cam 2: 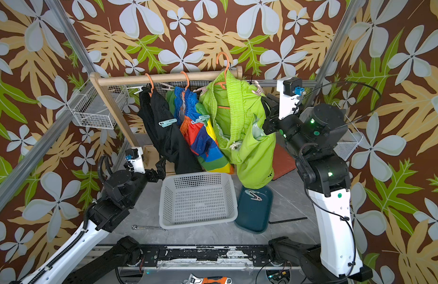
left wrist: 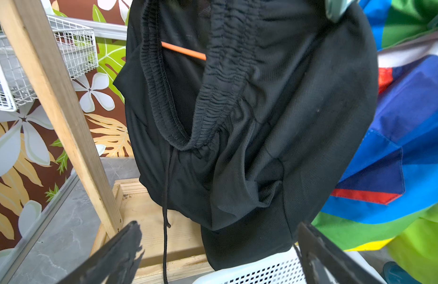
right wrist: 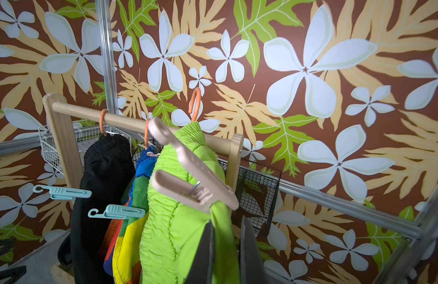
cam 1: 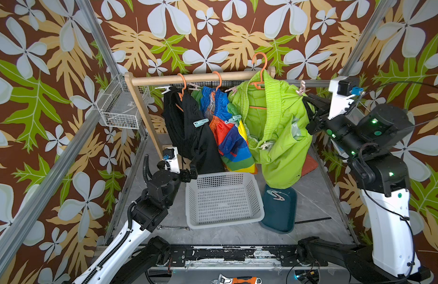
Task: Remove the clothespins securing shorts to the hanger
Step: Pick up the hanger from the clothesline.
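Right wrist view: a smooth beige clothespin (right wrist: 188, 177) pinches the ruched waistband of the lime green shorts (right wrist: 178, 236) at the wooden rail's (right wrist: 124, 120) right end. The right gripper's (right wrist: 227, 221) jaws are clenched on that fabric just beneath. Ribbed mint clothespins (right wrist: 65, 193) clip the black shorts (right wrist: 102, 177) and the colour-blocked shorts (right wrist: 129, 236). The left gripper (left wrist: 219, 225), jaws released, hangs beside a perforated white basket (cam 1: 222, 175) on the grey marbled counter (cam 1: 311, 196), with floral walls (cam 1: 213, 29) around.

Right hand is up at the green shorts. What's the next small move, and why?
Probably keep the right hand closed and carry the green shorts to the right and front, as their hanger is already off the rail. The hand looks closed on the green shorts close to the beige clothespin, which is still clipped to the waistband. So it seems to be pinching cloth, not the clip.
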